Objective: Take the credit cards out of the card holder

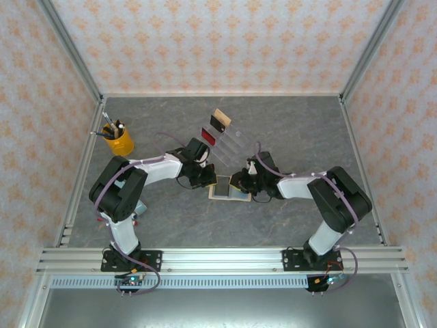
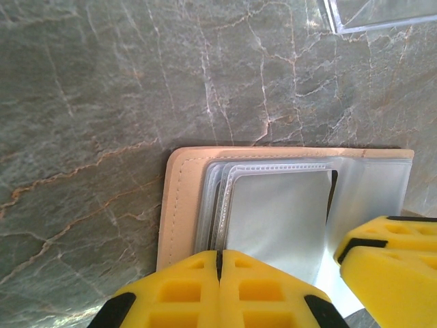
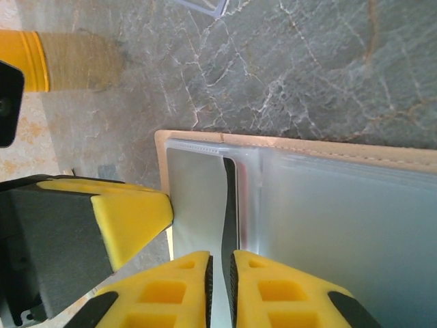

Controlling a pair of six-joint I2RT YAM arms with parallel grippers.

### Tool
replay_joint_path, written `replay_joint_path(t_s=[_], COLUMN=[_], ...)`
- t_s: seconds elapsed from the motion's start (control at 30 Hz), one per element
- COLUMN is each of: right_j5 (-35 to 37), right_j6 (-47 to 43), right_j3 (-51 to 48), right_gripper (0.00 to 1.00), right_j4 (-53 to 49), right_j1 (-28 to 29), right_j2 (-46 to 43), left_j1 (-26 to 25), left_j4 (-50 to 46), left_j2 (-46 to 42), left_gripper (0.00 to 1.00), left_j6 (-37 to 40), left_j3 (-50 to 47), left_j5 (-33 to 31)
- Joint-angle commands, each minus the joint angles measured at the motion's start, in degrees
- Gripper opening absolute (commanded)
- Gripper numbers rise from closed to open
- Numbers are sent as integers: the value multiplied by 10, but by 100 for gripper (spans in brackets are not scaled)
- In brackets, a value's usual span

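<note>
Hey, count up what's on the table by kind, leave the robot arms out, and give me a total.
Cards in plain sight: 3 (red card, black card, tan card)
Wallet: 1
Clear rack: 1
Yellow cup: 1
Total: at least 6

Left wrist view: the near edge of the wallet is hidden behind the left gripper, and the top edge cuts the stand to one corner. Right wrist view: the wallet runs off the right edge. A dark card shows one thin edge in a sleeve, its lower end lost between the fingers of the right gripper; whether they pinch it cannot be told. The cup is blurred and cut off at the left. From above, its contents are too small to tell.
</note>
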Motion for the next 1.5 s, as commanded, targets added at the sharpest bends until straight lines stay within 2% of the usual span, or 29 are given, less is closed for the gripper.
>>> replay_joint_path(t_s=[0.0,0.37,0.7,0.8,0.9,1.0,1.3,1.47], right_j5=[-13,-31,-40,-5,61,86,46,9], right_j6=[-7,-12,-14,-39,-67,-79,-67,-48], right_j3=[14,29,24,29,40,45,54,38], right_gripper=[17,14,18,19,19,22,24,18], right_j4=[-5,13,54,3,-80,-110,-77,-11], right_j1=[-2,7,10,12,16,18,25,26], right_j2=[14,45,47,29,9,3,32,30], left_j1=[-4,-4,-5,-4,-4,-4,-4,-4], left_j4=[-43,-26,-24,-30,-37,-38,-34,-33], left_j2=[28,39,41,39,36,37,41,41], left_gripper=[0,0,0,0,0,0,0,0], left_j6=[5,0,1,5,7,7,5,5], left_j3=[-25,-34,-39,-38,-34,-32,-34,-35], left_j5=[-32,-17,-17,-23,-31,-32,-28,-27])
